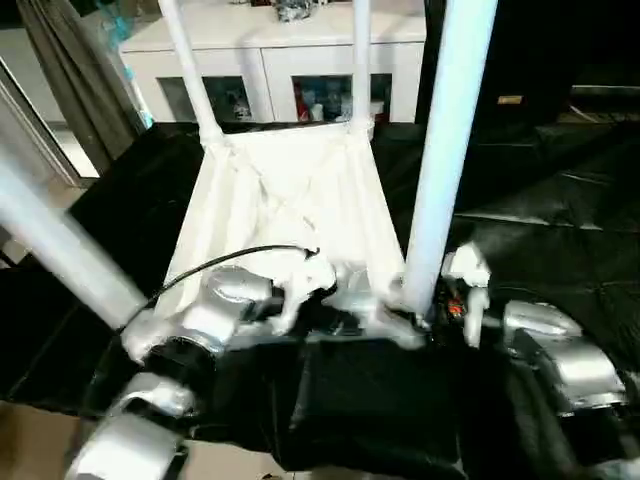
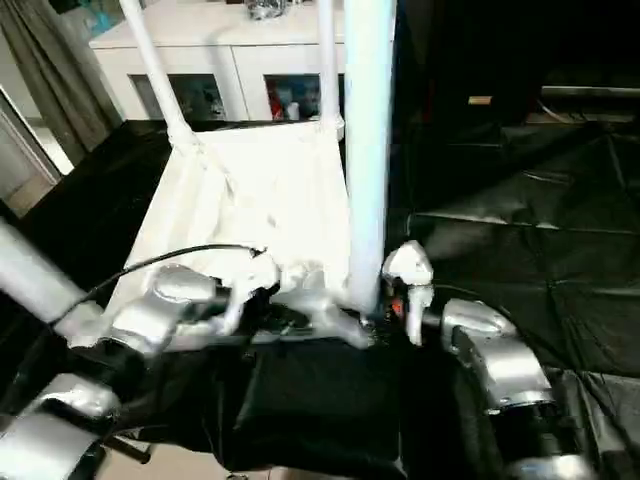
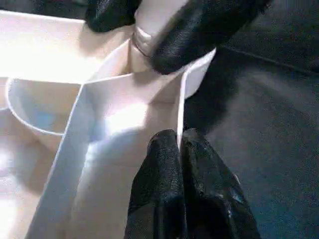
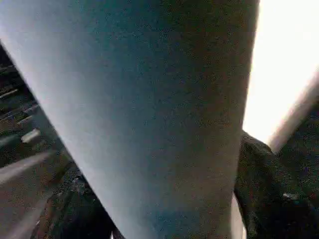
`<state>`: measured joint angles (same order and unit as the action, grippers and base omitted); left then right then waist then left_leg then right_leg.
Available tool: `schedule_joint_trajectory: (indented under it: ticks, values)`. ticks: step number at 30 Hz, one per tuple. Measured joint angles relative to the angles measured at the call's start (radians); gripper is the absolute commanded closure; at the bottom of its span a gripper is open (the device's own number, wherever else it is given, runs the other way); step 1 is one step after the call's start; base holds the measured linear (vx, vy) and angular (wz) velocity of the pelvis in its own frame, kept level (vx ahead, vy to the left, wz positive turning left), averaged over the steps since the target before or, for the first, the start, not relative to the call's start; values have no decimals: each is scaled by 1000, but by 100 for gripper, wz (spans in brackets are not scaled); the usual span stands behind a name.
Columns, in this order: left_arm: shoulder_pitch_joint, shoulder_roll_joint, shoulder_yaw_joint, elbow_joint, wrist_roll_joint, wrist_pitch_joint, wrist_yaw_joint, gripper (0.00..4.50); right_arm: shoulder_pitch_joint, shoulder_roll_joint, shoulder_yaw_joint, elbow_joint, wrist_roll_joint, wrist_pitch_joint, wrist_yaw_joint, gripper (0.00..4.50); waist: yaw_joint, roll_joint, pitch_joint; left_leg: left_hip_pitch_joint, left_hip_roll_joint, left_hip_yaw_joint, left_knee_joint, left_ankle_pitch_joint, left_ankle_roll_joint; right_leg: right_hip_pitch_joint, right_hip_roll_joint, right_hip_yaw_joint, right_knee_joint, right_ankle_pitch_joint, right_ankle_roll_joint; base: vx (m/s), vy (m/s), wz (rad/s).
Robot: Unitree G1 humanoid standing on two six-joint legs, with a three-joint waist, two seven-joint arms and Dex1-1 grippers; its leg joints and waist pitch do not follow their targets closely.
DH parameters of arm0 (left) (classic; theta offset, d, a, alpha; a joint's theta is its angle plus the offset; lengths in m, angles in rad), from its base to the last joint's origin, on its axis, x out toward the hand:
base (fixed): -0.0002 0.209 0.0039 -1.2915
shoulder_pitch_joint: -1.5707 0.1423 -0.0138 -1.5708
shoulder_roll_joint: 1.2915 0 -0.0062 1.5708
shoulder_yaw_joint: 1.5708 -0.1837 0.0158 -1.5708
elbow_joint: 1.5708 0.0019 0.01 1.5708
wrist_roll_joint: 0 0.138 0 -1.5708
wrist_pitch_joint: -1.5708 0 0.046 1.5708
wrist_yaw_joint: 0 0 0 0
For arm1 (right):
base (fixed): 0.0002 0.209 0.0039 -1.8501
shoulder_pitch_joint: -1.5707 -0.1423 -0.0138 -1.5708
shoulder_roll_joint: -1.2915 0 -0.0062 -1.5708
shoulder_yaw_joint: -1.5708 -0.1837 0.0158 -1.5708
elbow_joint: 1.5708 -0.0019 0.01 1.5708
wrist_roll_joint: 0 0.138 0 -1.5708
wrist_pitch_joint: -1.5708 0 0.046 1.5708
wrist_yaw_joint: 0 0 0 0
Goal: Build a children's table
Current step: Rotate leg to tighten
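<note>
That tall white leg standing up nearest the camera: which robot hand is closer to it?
Right. The right gripper wraps the near leg at its base; the left gripper pinches the tabletop's edge wall beside that corner.

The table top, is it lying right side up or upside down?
Upside down. The table top lies on the black cloth with its ribbed underside facing up, and the legs rise upward from its corner sockets.

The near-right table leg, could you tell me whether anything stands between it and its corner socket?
Nothing visible does. The leg already stands upright in the near-right corner socket of the upturned tabletop, with the right end effector wrapped around its base.
</note>
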<state>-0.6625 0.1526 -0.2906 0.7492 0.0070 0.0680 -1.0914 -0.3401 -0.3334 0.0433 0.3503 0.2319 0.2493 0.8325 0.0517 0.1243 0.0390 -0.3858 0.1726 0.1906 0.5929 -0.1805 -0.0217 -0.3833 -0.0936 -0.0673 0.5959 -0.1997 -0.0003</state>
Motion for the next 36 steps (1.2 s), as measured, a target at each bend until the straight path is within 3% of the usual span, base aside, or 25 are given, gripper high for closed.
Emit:
schedule_joint_trajectory:
  ticks: [4,10,11,17,21,24,25,30,36]
  values:
    - [-33,-65,14,51,17,13,151,450,-47,97,-50,74,-34,-24,-258,188,-28,-2,-2,2,0,1,0,0,0,0,0,2,-1,0,0,0,0,0]
    - [-50,-114,29,89,27,15,244,450,-65,158,-75,102,-82,-65,-418,188,-40,2,-6,2,0,1,0,0,0,1,0,1,-1,0,0,0,0,0]
    - [-50,-116,31,91,27,13,244,450,-63,159,-76,101,-83,-67,-414,132,-41,3,-6,1,0,1,0,0,0,1,0,1,-1,0,0,0,0,0]
    - [-49,-102,31,85,25,11,192,450,-27,135,-75,54,-65,-55,-325,74,-45,3,-7,0,0,1,-1,0,-1,2,0,0,-2,0,0,0,0,0]
    - [-31,-60,24,64,7,-7,92,450,14,56,-33,-11,-37,-38,-164,74,-44,9,-5,-1,0,1,-4,0,0,1,0,-1,-4,0,1,0,0,0]
    - [-7,-7,6,20,-12,-8,-22,450,39,-29,6,-58,-6,-20,-1,74,-34,10,-5,-1,1,0,-6,2,4,-1,0,-3,-3,-1,2,0,0,0]
    - [-2,11,-1,8,-14,-8,-73,450,45,-55,18,-66,2,-12,61,74,-23,10,-5,-2,1,0,-6,2,4,-1,1,-3,-3,-1,2,0,0,0]
    - [6,52,-28,-33,-16,8,-189,450,53,-86,35,-78,31,-9,170,74,-5,10,-3,-2,1,1,-4,1,2,-1,0,-2,-3,-1,2,0,0,0]
    - [24,79,-36,-69,-33,35,-237,450,58,-117,45,-85,66,8,270,120,4,8,-2,-2,0,2,-3,0,1,-1,-1,-1,-2,-1,2,0,0,0]
